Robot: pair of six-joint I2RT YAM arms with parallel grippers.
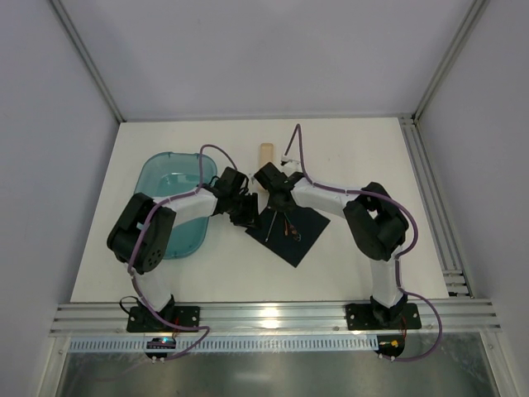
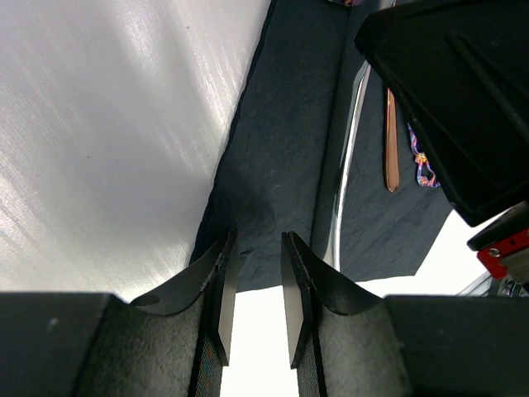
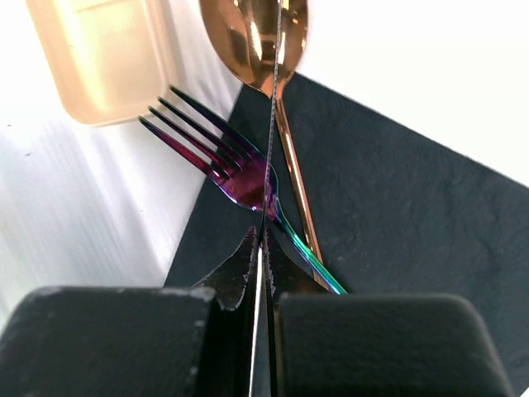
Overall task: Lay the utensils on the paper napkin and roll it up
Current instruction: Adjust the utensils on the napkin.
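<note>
The dark navy paper napkin (image 1: 302, 240) lies flat at the table's middle. On it are an iridescent purple fork (image 3: 240, 178) and a copper spoon (image 3: 256, 33), whose bowl sticks out past the napkin's (image 3: 397, 215) edge. My right gripper (image 1: 277, 207) (image 3: 263, 236) is shut on a thin knife (image 3: 270, 124), seen edge-on above the fork and spoon. My left gripper (image 1: 248, 217) (image 2: 256, 240) is open and empty, low at the napkin's (image 2: 281, 149) left corner. The left wrist view also shows the knife (image 2: 347, 174) and the spoon handle (image 2: 390, 141).
A translucent teal tub (image 1: 165, 182) stands on the left, under my left arm. A pale beige block (image 1: 266, 155) lies just behind the napkin; it also shows in the right wrist view (image 3: 107, 58). White walls and a rail bound the table.
</note>
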